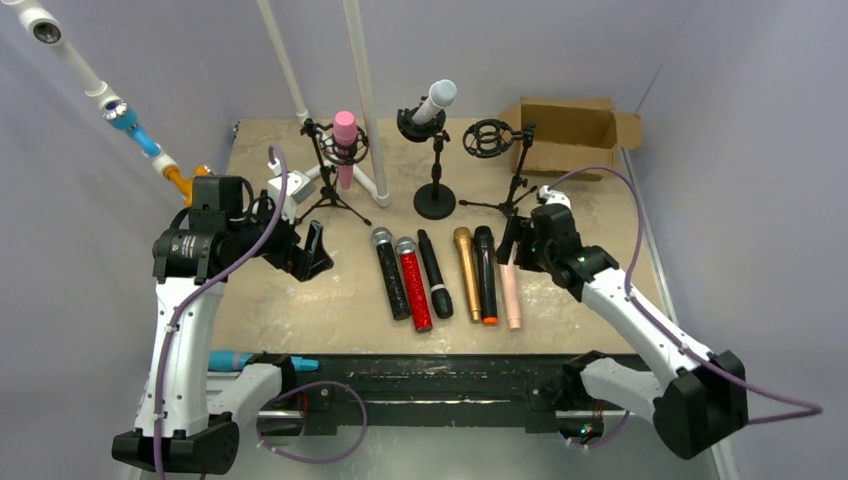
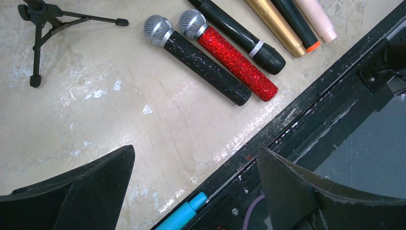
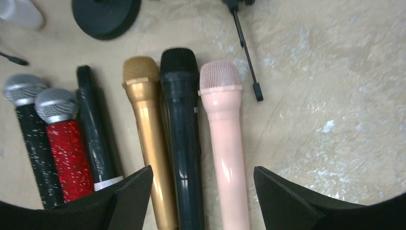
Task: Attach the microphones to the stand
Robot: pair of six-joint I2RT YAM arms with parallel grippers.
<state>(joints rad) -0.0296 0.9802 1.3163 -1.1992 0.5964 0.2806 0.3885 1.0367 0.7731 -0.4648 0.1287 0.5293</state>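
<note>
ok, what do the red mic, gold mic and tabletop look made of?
Red mic: glitter-covered body, sparkly grain; silver wire-mesh head.
Gold mic: smooth satin metallic sheen, metal or painted plastic, unclear.
Tabletop: beige, marbled veining, white scuffs, possibly laminate or stone.

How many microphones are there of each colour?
Black microphones: 3
Red microphone: 1
Gold microphone: 1
Peach microphone: 1
Pink microphone: 1
White microphone: 1
Total: 8
</note>
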